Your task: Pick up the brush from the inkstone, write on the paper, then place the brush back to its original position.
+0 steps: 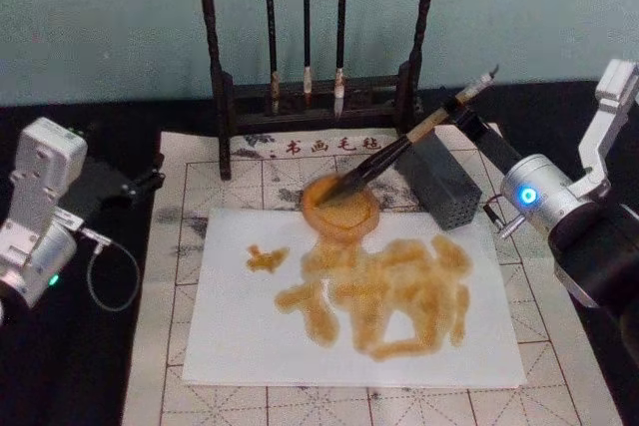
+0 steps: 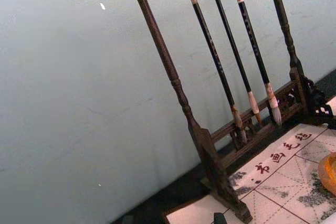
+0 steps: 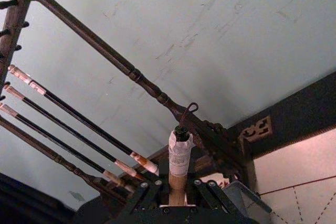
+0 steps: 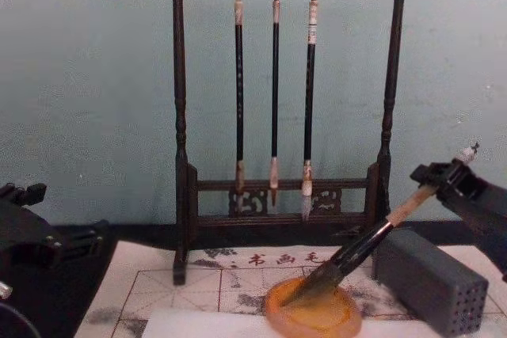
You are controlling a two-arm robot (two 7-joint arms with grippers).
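Two fingers of the right gripper (image 3: 177,191) pinch the brush (image 4: 372,238) below its looped cap in the right wrist view, while the head view shows its tip in the inkstone (image 1: 316,214), handle slanting up-right from it, left gripper (image 1: 135,187) parked far left.

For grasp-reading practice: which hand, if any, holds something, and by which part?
The right hand grips the brush high on its tan handle, just below the whitish cap; the left hand sits idle.
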